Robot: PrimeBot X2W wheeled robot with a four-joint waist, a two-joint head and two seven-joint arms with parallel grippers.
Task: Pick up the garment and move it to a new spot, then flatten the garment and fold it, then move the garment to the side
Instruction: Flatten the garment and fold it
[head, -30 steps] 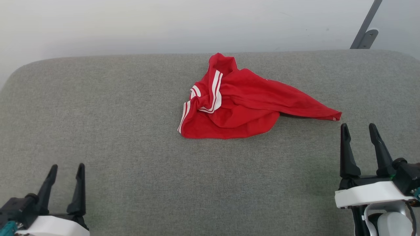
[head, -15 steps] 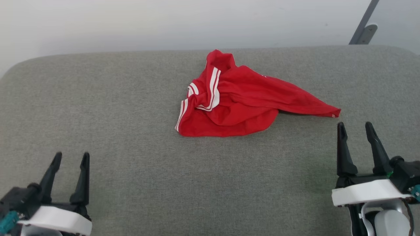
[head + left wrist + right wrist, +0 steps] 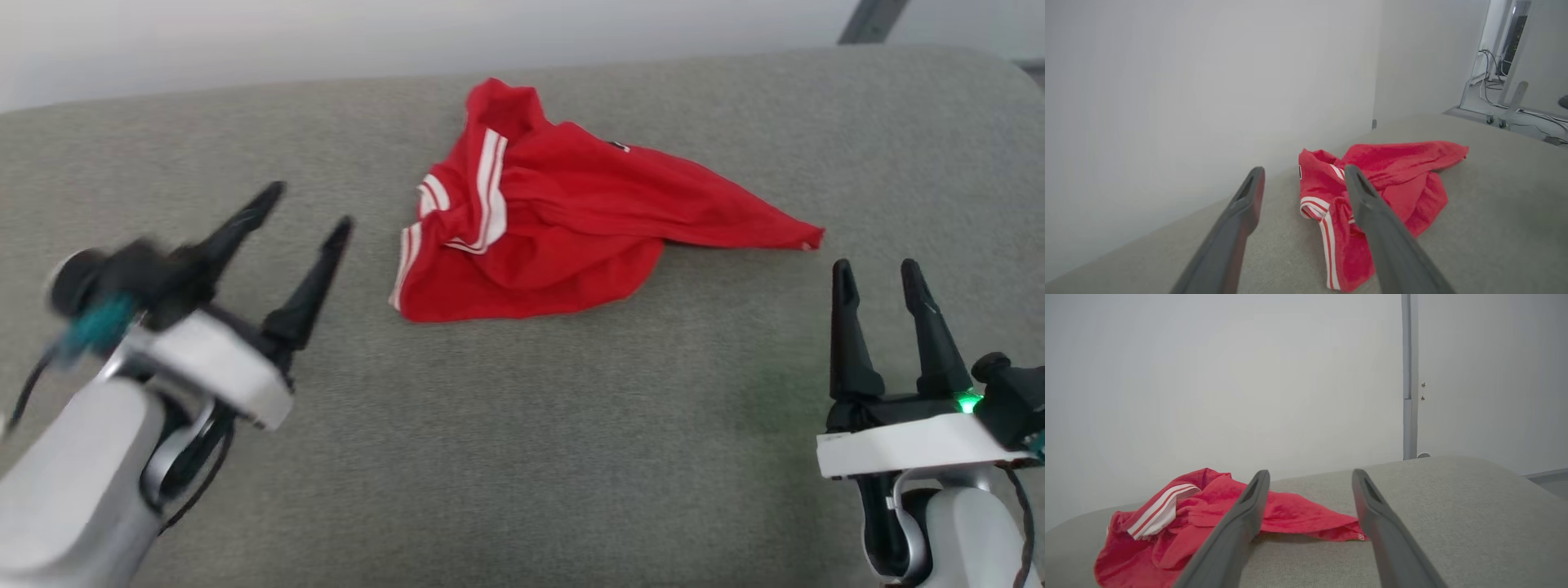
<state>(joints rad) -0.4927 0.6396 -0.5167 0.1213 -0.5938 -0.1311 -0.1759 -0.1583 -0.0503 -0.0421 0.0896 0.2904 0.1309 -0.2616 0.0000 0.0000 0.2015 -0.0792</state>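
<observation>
Jaws, right: black long-fingered right gripper [image 3: 875,273] is hovering just beside the pointed right tip of the crumpled red, white-striped jersey garment [image 3: 555,237], parted and holding nothing.
Jaws, left: black left gripper [image 3: 309,206] is angling toward the garment's striped left edge, spread wide and empty.
Garment: is lying on the grey upholstered surface [image 3: 522,425], its long axis running left-right between both grippers.

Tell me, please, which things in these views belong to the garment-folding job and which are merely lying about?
Belongs to the job:
- garment, crumpled on the grey padded surface
- left tool, open
- right tool, open

Just there:
- metal post by the wall
- cables on the floor beyond
</observation>
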